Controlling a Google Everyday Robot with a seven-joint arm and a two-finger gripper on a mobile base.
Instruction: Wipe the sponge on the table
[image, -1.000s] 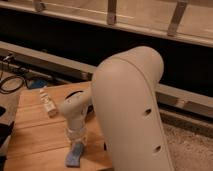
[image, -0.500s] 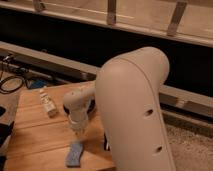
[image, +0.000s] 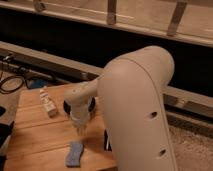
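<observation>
The sponge (image: 75, 153), a small blue-grey pad, lies flat on the light-brown wooden table (image: 35, 135) near its front edge. My gripper (image: 80, 126) hangs a short way above and behind the sponge, at the end of the white wrist, apart from it. The large white arm housing fills the right half of the view and hides the table's right side.
A black bowl (image: 70, 106) sits behind the wrist, partly hidden by it. A small white object (image: 48, 105) stands at the table's back left. A dark striped thing (image: 106, 141) peeks out beside the arm. Cables (image: 10, 82) lie on the floor left of the table.
The gripper has risen off the sponge and drawn back toward the bowl. The sponge stays on the table near the front edge.
</observation>
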